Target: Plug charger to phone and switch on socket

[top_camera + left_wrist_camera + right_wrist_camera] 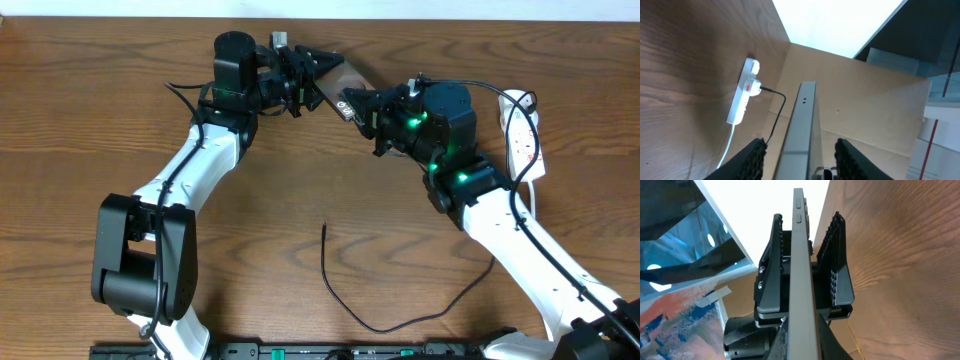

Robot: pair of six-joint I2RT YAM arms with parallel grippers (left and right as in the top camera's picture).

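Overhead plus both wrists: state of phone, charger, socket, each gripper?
phone: off the table, held edge-on by the right gripper.
charger: plug in the socket, tip lying loose on the table, not in the phone.
socket: flat on the table; switch position too small to tell.
left gripper: open around phone, still closing.
right gripper: at the phone's other end; shut on it.

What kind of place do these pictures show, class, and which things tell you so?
Probably a robotics lab workbench: one arm holds a phone edge-on, the other's gripper open around it, above a wooden table, with a white socket strip and loose charger cable nearby.
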